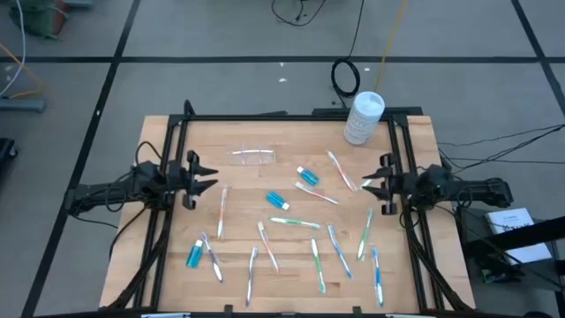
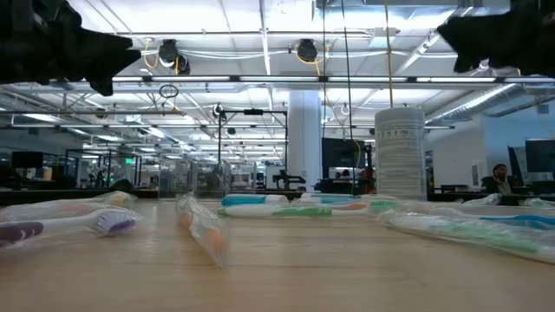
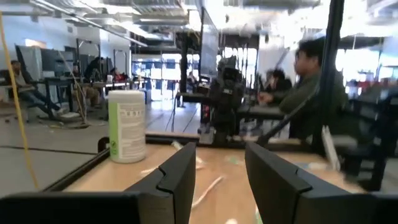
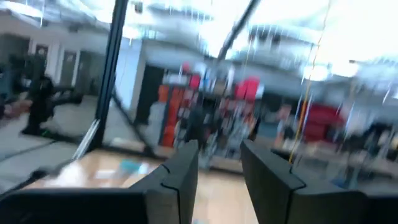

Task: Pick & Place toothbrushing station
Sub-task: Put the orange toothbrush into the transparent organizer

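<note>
The clear plastic toothbrushing station (image 1: pixel 254 156) lies flat on the wooden table toward its far side, left of centre. My left gripper (image 1: pixel 205 175) hovers open and empty over the table's left edge, its fingers (image 3: pixel 180 177) level and pointing toward the table's right. My right gripper (image 1: pixel 369 185) hovers open and empty over the right edge, pointing toward the table's left. Both are well clear of the station. Several wrapped toothbrushes (image 1: pixel 294 223) and small blue toothpaste tubes (image 1: pixel 277 200) lie scattered on the table.
A white round lidded tub (image 1: pixel 363 117) stands at the table's far right corner; it also shows in the left wrist view (image 3: pixel 127 126) and the low view (image 2: pixel 400 153). A black frame runs along the table's edges (image 1: pixel 173 146). People sit in the room beyond (image 3: pixel 311 87).
</note>
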Controlling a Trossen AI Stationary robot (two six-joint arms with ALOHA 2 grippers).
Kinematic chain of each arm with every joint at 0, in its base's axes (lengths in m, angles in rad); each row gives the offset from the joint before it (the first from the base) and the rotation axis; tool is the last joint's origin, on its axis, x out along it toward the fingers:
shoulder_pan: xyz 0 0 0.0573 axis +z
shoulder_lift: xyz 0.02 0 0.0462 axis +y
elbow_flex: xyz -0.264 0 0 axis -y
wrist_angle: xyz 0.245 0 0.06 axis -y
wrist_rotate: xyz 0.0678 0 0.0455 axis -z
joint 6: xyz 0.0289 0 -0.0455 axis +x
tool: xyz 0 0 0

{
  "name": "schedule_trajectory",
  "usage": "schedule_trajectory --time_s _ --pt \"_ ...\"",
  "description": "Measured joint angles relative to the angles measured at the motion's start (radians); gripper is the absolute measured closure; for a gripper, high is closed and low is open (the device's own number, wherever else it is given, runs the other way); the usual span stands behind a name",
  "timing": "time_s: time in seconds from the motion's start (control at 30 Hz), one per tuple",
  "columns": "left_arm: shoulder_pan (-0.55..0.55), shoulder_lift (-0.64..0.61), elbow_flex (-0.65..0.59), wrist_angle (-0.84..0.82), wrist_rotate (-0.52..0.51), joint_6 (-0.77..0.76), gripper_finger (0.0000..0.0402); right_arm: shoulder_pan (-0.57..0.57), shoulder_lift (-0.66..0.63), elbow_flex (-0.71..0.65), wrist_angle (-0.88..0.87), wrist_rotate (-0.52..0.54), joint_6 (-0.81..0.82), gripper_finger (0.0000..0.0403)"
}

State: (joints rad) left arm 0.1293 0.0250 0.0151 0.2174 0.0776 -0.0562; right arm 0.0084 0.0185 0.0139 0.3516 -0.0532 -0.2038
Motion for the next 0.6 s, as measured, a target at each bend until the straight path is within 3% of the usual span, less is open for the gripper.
schedule_trajectory --time_s 0.23,0.33,0.47,0.53,0.6 --pt "0.000 0.000 0.000 0.075 0.000 -0.070 0.0256 0.000 0.000 0.000 0.225 0.032 -0.037 0.0289" --pt "0.000 0.000 0.002 0.073 -0.048 -0.178 0.0256 0.000 0.013 0.000 0.376 0.188 -0.100 0.0289" --pt "0.000 0.039 0.040 0.070 -0.207 -0.146 0.0256 -0.011 0.072 0.000 0.417 0.538 0.004 0.0289" --pt "0.000 0.087 0.084 0.057 -0.273 -0.146 0.0256 -0.031 0.139 0.000 0.403 0.600 0.013 0.0289" --pt "0.000 0.158 0.134 0.036 -0.283 -0.176 0.0256 -0.058 0.224 0.005 0.437 0.585 0.044 0.0289"
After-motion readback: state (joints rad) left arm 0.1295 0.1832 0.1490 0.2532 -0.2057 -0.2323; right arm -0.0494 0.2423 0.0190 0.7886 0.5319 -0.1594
